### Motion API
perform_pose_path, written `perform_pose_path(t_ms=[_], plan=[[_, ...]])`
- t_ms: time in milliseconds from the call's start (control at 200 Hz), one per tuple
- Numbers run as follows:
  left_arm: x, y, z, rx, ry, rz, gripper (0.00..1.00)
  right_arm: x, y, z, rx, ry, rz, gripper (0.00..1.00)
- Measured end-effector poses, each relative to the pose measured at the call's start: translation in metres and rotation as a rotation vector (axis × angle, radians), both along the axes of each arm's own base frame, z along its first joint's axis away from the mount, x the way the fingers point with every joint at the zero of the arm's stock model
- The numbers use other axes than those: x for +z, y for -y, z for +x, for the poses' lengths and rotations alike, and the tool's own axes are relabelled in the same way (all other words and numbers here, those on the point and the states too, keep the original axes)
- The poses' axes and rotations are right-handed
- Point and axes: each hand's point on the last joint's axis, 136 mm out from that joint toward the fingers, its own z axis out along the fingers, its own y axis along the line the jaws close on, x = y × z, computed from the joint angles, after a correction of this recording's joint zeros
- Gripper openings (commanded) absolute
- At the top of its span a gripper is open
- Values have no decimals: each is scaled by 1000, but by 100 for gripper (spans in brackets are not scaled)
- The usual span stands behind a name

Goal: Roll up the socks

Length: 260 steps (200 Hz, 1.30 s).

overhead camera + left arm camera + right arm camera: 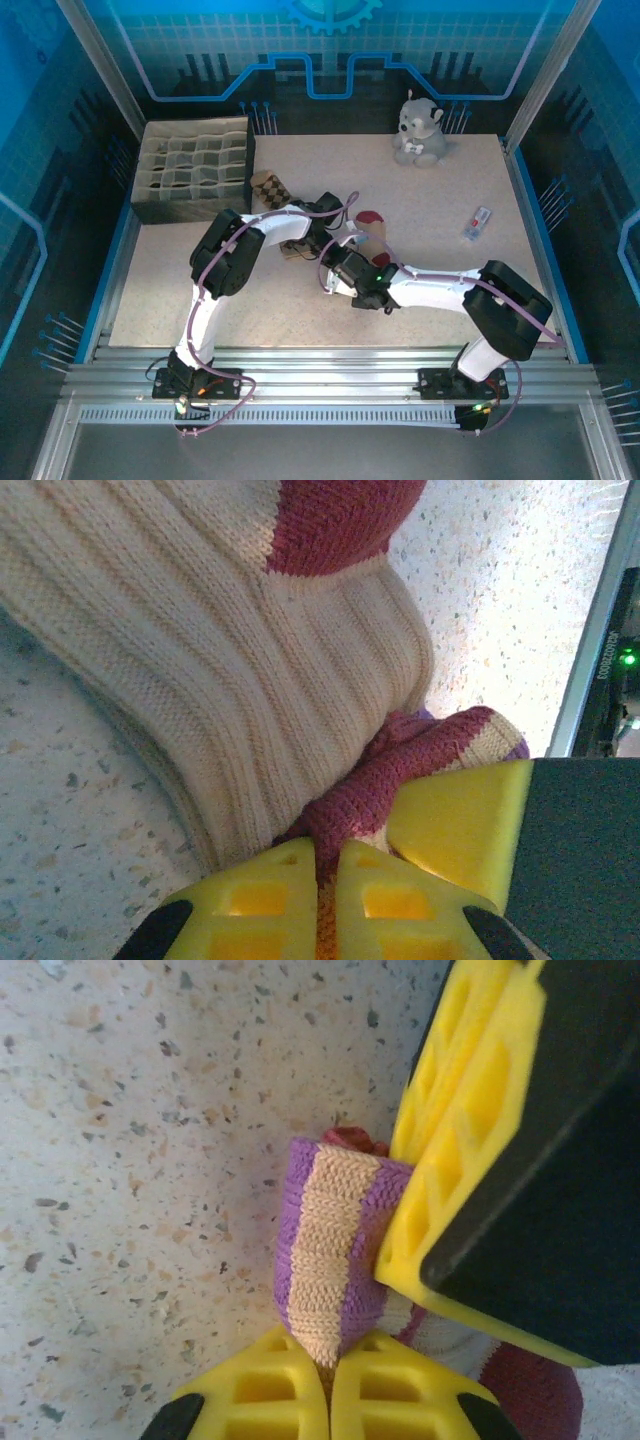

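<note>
The beige sock (376,238) with a red toe lies at the middle of the table; its ribbed body (220,680) fills the left wrist view. My left gripper (327,855) is shut on its red-striped end. My right gripper (328,1355) is shut on a fold of the same sock's purple-and-beige striped cuff (325,1250), right beside the left gripper's yellow fingers (460,1140). From above, the left gripper (335,235) and the right gripper (346,258) meet at the sock's near end. The brown argyle sock (270,187) lies apart to the left, next to the box.
A dark box with fabric compartments (195,170) stands at the back left. A grey plush toy (420,130) sits at the back right. A small white object (478,222) lies on the right of the speckled table (440,190).
</note>
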Motion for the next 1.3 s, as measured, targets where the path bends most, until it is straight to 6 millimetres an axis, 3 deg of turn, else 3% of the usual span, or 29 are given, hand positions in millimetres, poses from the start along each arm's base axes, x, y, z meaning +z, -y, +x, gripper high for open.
perform_pose_path(t_ms=[95, 270, 350, 525, 801, 1056, 1191, 1301], plan=[[1, -2, -1, 17, -11, -12, 7, 0, -3, -4, 17, -47, 17, 0], [6, -9, 0, 53, 14, -23, 22, 1, -13, -18, 51, -219, 112, 0], [0, -22, 1, 74, 49, -1, 26, 5, -12, -19, 2, -319, 189, 0], [-3, -33, -5, 74, 118, -12, 28, 3, -8, -13, -151, -491, 304, 0], [0, -49, -12, 99, 215, -27, 29, 4, -10, -13, -222, -621, 376, 0], [21, -61, -23, 45, 468, -141, 38, 5, -8, -21, -278, -777, 462, 0], [27, -69, -38, 1, 653, -226, 49, 5, -10, -22, -308, -874, 491, 0], [27, -72, -49, -46, 770, -282, 50, 5, -11, -27, -324, -952, 507, 0]])
